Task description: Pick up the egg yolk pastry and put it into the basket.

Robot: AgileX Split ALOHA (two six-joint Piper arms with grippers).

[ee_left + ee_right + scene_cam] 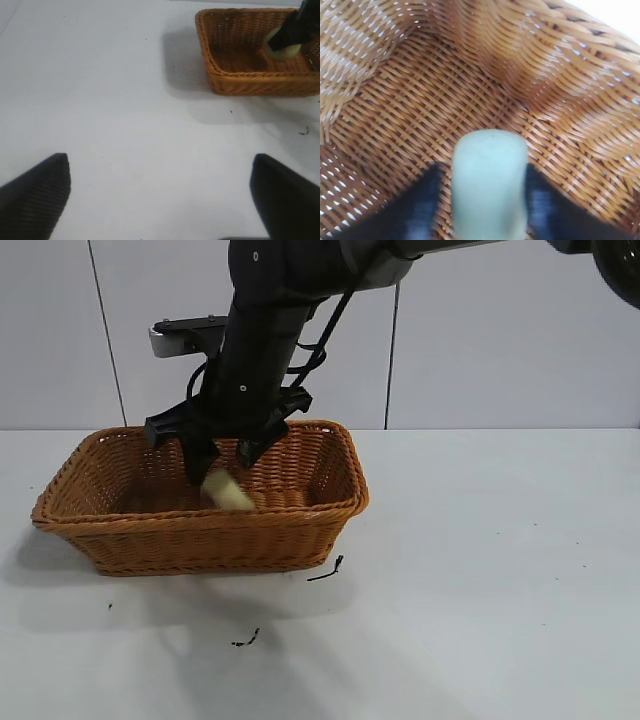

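Observation:
The pale yellowish-green egg yolk pastry (pixel 230 492) is inside the orange-brown wicker basket (pixel 150 530), tilted, just below the fingertips of my right gripper (pixel 226 462). In the right wrist view the pastry (pixel 489 185) sits between the two dark fingers (pixel 417 210) over the basket floor (pixel 470 75). A strip of wicker shows between one finger and the pastry, so the jaws stand apart from it. My left gripper (pixel 160 167) is open and empty over bare table, far from the basket (pixel 240 82). It sees the pastry (pixel 282 50) partly behind the right arm.
The basket stands at the left of the white table (pixel 500 570). Small black scraps lie on the table in front of it (pixel 326 570) and nearer the front edge (pixel 247 640). The right arm (pixel 260 340) reaches down from above into the basket.

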